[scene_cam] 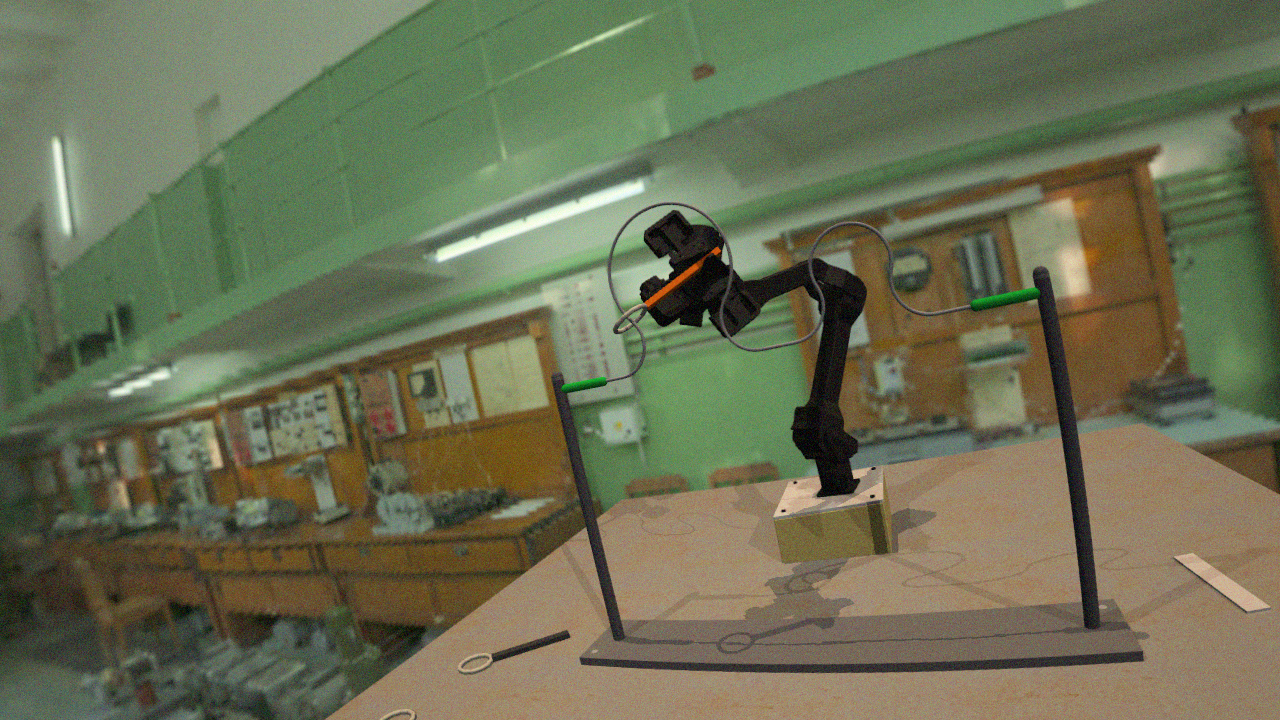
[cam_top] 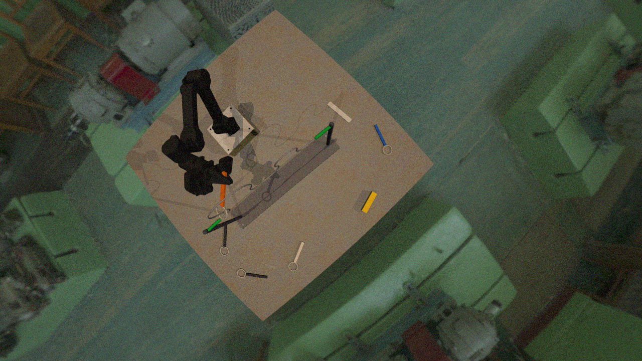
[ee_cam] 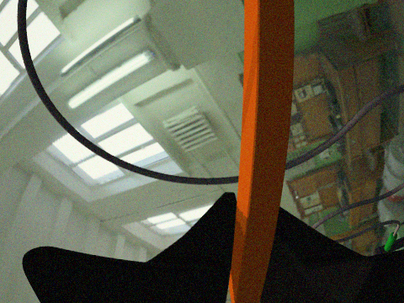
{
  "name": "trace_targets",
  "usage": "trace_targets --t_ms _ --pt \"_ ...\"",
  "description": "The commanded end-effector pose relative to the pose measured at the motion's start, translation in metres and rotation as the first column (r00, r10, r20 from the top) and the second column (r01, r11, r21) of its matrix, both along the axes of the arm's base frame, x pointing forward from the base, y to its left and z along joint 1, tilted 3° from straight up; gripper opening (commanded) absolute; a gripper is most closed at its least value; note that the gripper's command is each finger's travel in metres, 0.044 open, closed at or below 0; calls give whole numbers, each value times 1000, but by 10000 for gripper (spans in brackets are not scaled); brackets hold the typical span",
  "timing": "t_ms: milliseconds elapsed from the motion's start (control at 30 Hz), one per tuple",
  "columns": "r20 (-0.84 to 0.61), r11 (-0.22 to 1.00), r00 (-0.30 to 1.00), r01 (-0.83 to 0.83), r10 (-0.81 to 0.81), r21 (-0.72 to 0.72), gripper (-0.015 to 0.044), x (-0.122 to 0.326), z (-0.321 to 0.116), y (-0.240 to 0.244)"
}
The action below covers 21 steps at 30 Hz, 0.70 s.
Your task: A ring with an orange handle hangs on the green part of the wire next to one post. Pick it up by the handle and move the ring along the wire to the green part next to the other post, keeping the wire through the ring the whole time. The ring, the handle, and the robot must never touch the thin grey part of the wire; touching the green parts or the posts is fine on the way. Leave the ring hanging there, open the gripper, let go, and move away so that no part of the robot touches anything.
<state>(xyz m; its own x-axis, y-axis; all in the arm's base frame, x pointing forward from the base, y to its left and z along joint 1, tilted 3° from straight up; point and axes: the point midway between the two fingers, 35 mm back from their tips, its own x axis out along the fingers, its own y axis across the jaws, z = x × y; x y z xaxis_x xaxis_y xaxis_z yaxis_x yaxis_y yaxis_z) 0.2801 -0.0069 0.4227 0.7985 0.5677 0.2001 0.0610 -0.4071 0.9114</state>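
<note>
My gripper (cam_top: 224, 173) (scene_cam: 691, 279) (ee_cam: 240, 203) is shut on the orange handle (cam_top: 222, 193) (scene_cam: 680, 280) (ee_cam: 264, 118), high above the table. The handle slopes down to the metal ring (cam_top: 222, 211) (scene_cam: 629, 317). The ring sits around the thin grey wire (scene_cam: 617, 232) (ee_cam: 84, 140) at the foot of its big loop, a little past the green part (cam_top: 213, 224) (scene_cam: 584, 384) by the near post (scene_cam: 590, 519). I cannot tell whether ring and wire touch. The other green part (cam_top: 322, 132) (scene_cam: 1004, 298) is at the far post (cam_top: 329, 133) (scene_cam: 1065, 447).
The posts stand on a grey base strip (cam_top: 291, 172) (scene_cam: 895, 640). Spare rings with handles lie on the table: blue (cam_top: 380, 134), cream (cam_top: 298, 253), black (cam_top: 224, 235) (cam_top: 256, 275) (scene_cam: 514, 649). A yellow block (cam_top: 368, 201) and a white strip (cam_top: 339, 111) (scene_cam: 1221, 582) lie there too. The arm's base block (cam_top: 230, 130) (scene_cam: 832, 528) stands behind the wire.
</note>
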Motion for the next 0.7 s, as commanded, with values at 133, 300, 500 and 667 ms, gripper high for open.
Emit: trace_targets --t_ms 133,300,500,667 --pt "-4 999 1000 -3 3 -35 -150 2 5 -3" --pt "-2 997 1000 -2 2 -83 -150 2 5 -4" --pt "1 990 1000 -1 1 -144 -150 2 5 -3" --pt "4 979 1000 2 -1 -204 -150 2 3 -3"
